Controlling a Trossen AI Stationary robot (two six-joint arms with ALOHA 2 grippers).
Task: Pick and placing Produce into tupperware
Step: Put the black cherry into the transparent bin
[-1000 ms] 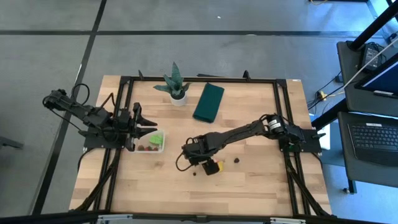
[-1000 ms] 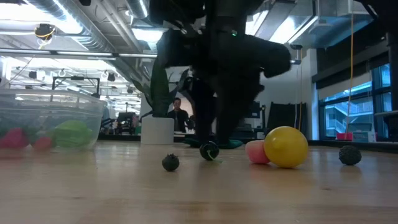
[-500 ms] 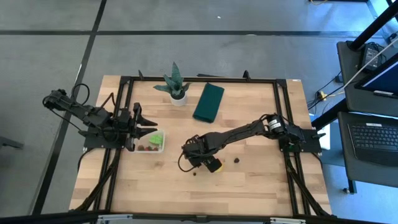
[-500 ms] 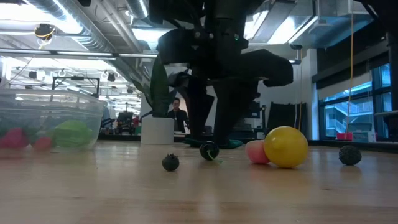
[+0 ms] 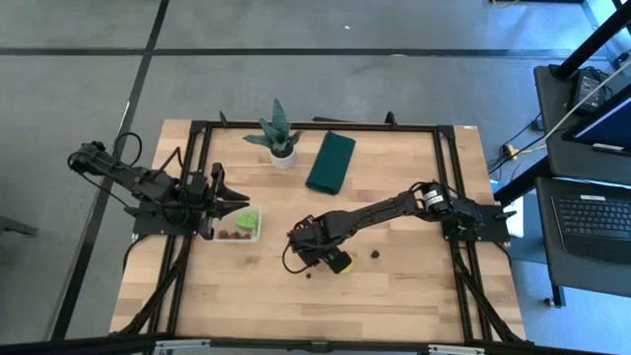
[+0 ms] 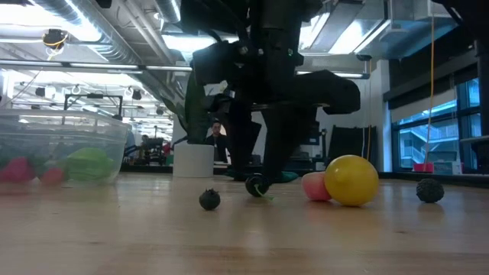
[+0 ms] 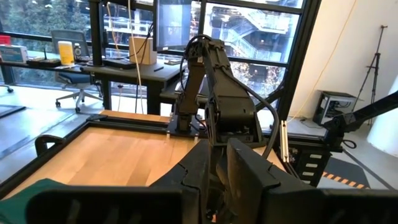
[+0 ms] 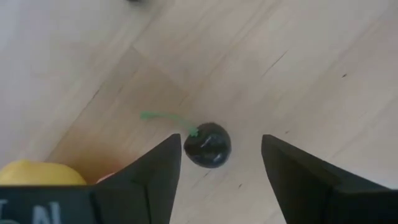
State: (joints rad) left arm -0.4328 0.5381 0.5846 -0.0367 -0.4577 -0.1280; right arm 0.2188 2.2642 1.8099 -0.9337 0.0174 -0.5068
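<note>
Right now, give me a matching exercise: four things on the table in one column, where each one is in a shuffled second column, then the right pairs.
Things
1. dark cherry with a green stem
2. light green leafy piece
3. folded dark green cloth
4. yellow piece

Places
A. inside the tupperware, by the left gripper
B. on the far side of the table, beside the potted plant
C. on the wood between the open fingers of the right gripper
D. on the wood touching a pink piece

Pairs: 1-C, 2-A, 3-B, 4-D
</note>
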